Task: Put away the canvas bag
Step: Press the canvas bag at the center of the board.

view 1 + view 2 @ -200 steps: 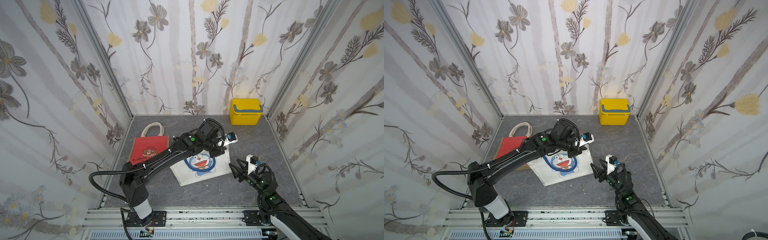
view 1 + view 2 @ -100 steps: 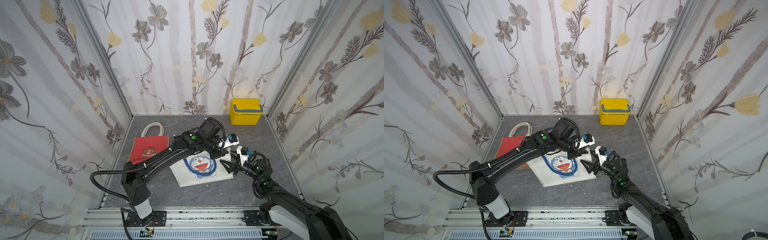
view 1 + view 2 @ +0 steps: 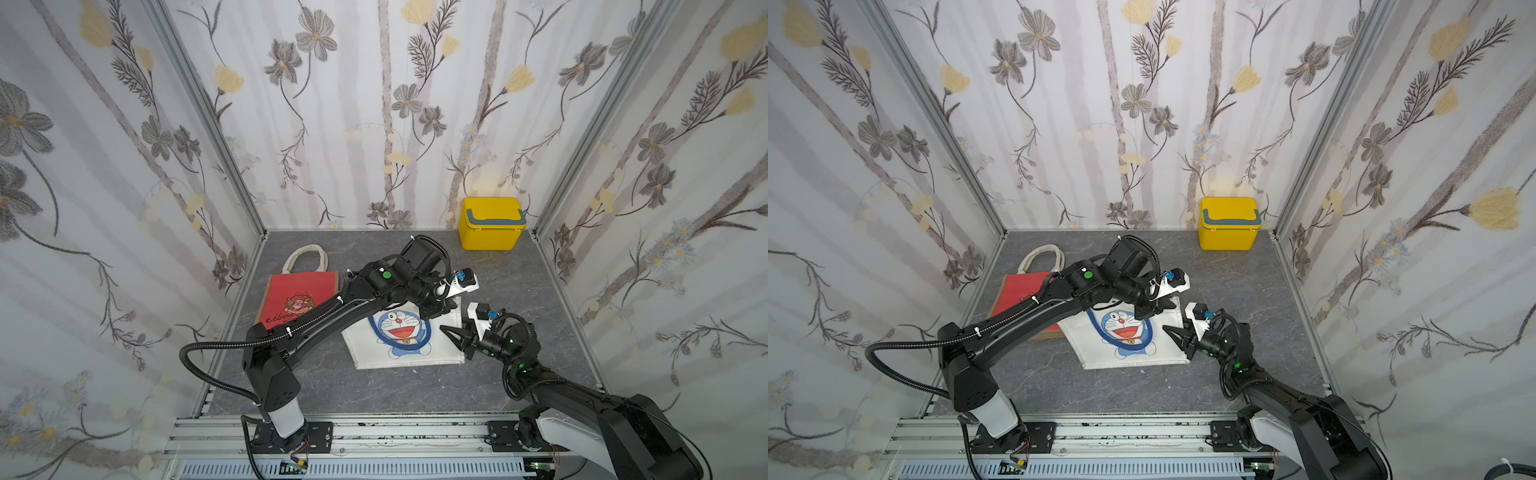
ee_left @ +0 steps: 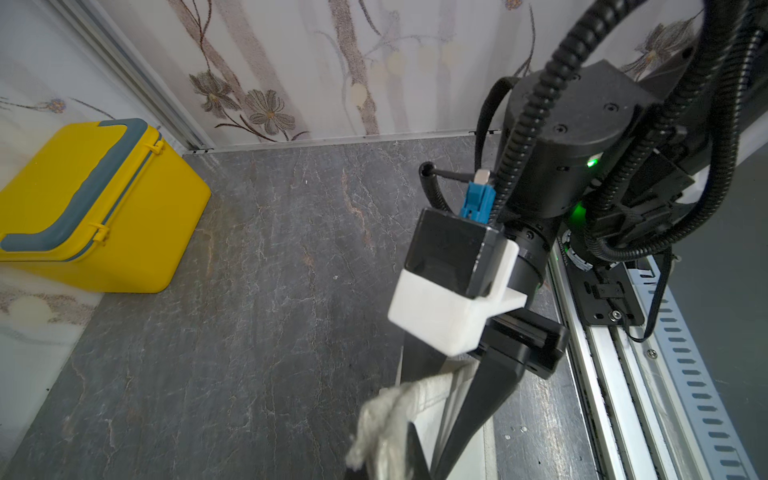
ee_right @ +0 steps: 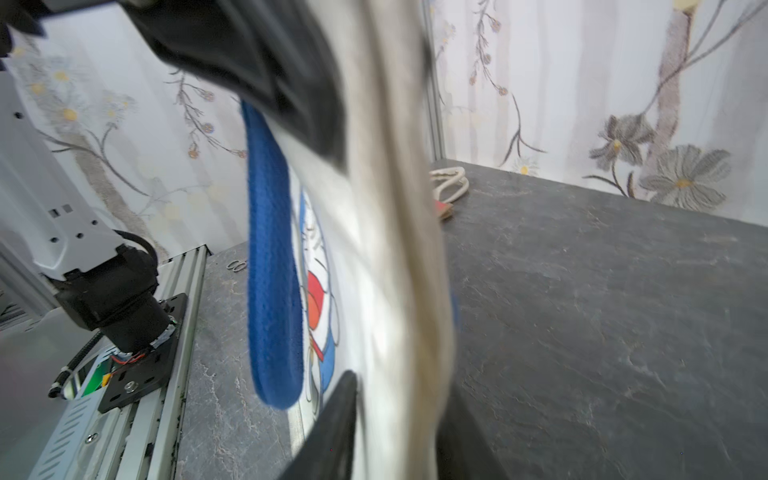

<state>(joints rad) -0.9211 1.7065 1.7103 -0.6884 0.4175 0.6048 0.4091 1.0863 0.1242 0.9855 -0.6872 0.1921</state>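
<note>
The canvas bag (image 3: 399, 332) (image 3: 1125, 332) is white with a blue cartoon cat and a blue handle (image 5: 270, 270). It lies on the grey floor, its far edge lifted. My left gripper (image 3: 436, 309) (image 3: 1152, 309) (image 4: 386, 465) is shut on a bunched bit of that far edge. My right gripper (image 3: 457, 338) (image 3: 1179, 338) (image 5: 399, 449) reaches in from the right. Its two black fingers (image 4: 490, 395) stand on either side of the bag's right edge (image 5: 399, 291), not yet closed on the blurred fabric.
A red bag (image 3: 299, 299) with cream handles (image 3: 305, 257) lies to the left, partly under the left arm. A yellow lidded box (image 3: 490, 224) (image 4: 95, 208) stands in the back right corner. Flowered walls close in three sides and a metal rail (image 3: 374, 432) runs along the front.
My right arm has swung in from the front right to the bag's right edge, and its jaws have narrowed around the fabric. The left arm has stayed put, holding the bag.
</note>
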